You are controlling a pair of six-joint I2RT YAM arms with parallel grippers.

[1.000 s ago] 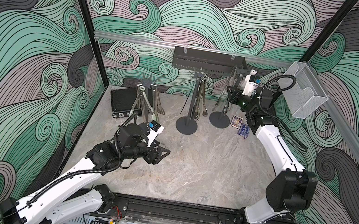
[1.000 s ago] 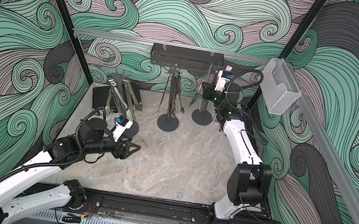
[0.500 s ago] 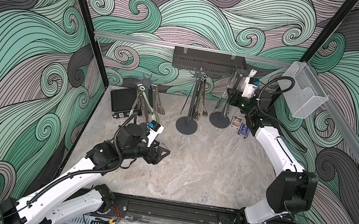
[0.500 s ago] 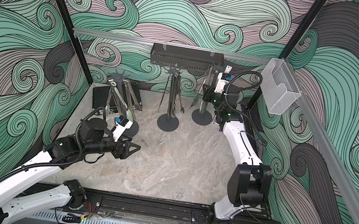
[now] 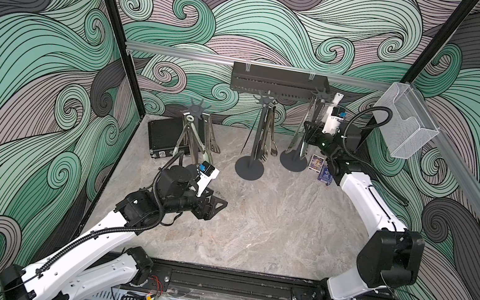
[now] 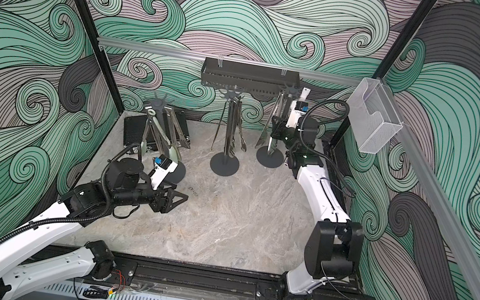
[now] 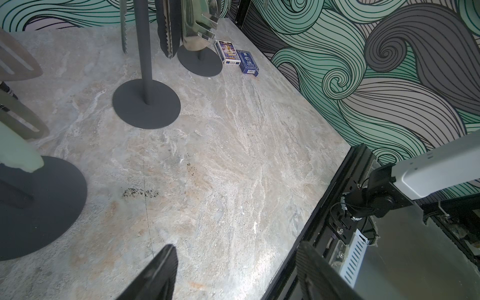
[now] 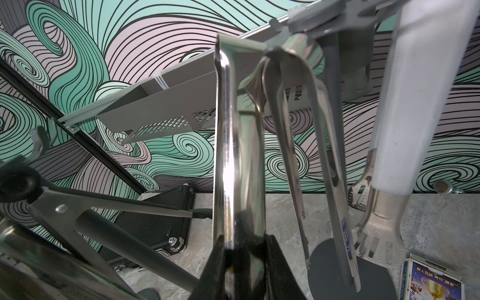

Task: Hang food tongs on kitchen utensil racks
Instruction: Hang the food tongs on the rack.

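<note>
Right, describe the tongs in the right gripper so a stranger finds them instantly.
Start at the black slotted shelf on the back rail; the rack under its right end holds several tongs. The held pair is broad polished steel, pinched by the right gripper, beside white-handled tongs.

Your two top views hang high over the 6 o'clock edge, looking down toward 12 o'clock across the whole grey marbled surface [image 5: 253,224]; they share nearly everything. Your left wrist camera sits low, facing 2 o'clock across the surface. Your right wrist camera faces 10 o'clock, tight against the polished steel tongs [image 8: 239,155]. Both wrist views share the dark grey disc-footed rack [image 7: 193,65].
</note>
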